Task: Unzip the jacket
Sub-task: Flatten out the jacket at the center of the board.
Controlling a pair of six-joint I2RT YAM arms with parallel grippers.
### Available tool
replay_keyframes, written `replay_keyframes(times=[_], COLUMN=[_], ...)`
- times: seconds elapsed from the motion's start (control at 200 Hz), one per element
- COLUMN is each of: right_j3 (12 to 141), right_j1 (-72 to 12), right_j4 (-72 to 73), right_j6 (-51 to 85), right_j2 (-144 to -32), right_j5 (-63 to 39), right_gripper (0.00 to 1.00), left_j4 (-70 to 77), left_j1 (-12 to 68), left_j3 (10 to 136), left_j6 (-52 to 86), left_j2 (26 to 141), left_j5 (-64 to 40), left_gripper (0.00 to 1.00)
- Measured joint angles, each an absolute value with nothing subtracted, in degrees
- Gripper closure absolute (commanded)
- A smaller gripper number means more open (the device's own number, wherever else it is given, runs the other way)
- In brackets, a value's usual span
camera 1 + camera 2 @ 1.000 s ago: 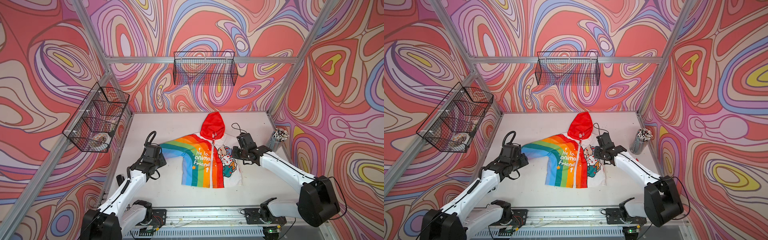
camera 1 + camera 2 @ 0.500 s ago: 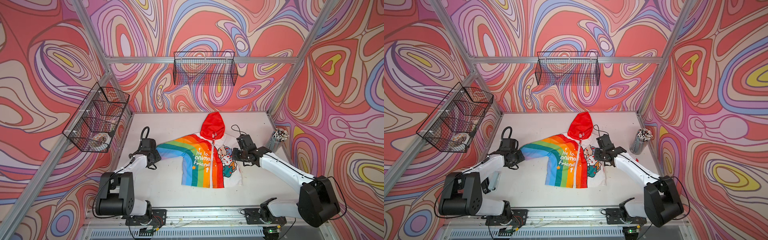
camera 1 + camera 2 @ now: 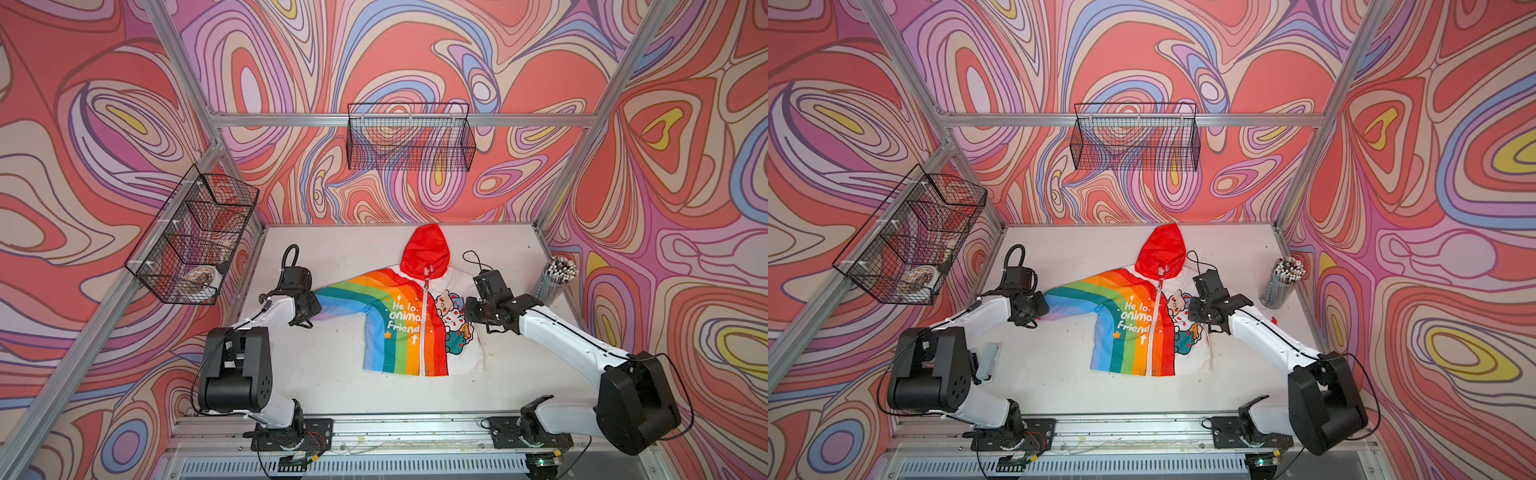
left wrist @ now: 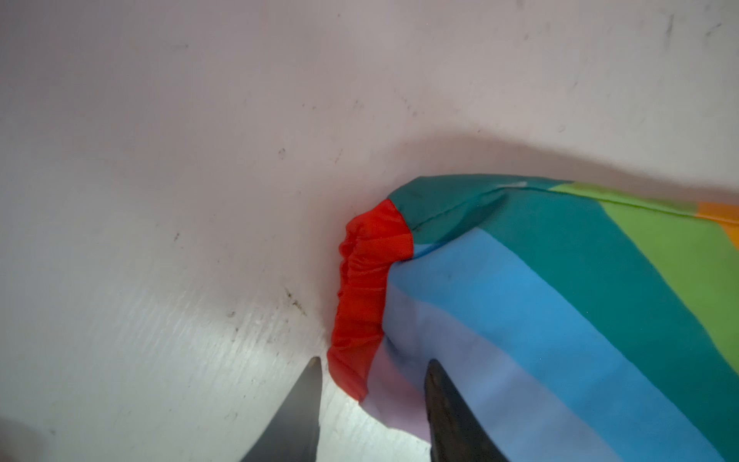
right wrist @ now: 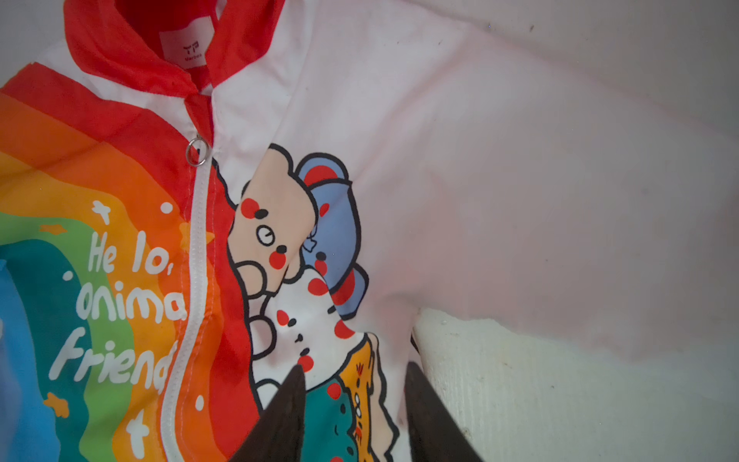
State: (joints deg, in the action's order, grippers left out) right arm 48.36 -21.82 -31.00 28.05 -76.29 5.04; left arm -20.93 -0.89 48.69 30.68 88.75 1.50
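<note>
A small hooded jacket [image 3: 399, 324] is lying flat, front up, in the middle of the white counter [image 3: 332, 374], its red hood [image 3: 424, 249] pointing toward the back wall. Its white zipper [image 5: 196, 260] is running closed down the centre, with the ring pull [image 5: 196, 151] sitting near the collar. The left hand [image 4: 372, 362] is sitting released at the end of the rainbow sleeve, its 2 fingers spread either side of the red cuff [image 4: 364, 296]. The right hand [image 5: 354, 366] is hanging over the white cartoon half, fingers apart, gripping nothing.
</note>
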Motion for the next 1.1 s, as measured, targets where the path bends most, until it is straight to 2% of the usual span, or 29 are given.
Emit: replay_keyframes(times=[0.22,0.431,0.541,0.646,0.816,0.926,1.102], right_j3=[48.36,48.36,48.12,47.66,47.57,46.41,43.27], right_j1=[-21.82,-21.82,-21.82,-21.82,-21.23,-16.58,-3.77], right_j4=[-31.0,-30.83,-30.85,-31.18,-32.84,-33.39,-33.17], right_j6=[27.86,27.7,27.7,27.73,29.06,30.83,32.97], right_j2=[-76.29,-76.29,-75.94,-74.5,-71.0,-69.25,-67.83], right_j5=[4.93,4.95,5.37,6.96,13.76,17.43,17.87], right_gripper=[0.58,0.58,0.59,0.59,0.57,0.56,0.55], left_j4=[-23.05,-23.88,-24.03,-24.03,-24.05,-24.05,-24.08], left_j1=[-1.96,-2.57,-2.74,-2.74,-2.74,-2.74,-2.74], left_j3=[51.83,54.41,56.14,57.08,57.34,57.34,57.34], left_j6=[30.63,30.37,30.15,30.02,29.95,29.87,29.08], left_j2=[92.38,96.75,98.5,99.35,99.48,99.37,97.67], left_j5=[1.37,-0.19,-0.95,-1.61,-2.59,-3.01,-4.01], left_gripper=[0.58,0.67,0.76,0.89,1.0,1.0,1.0])
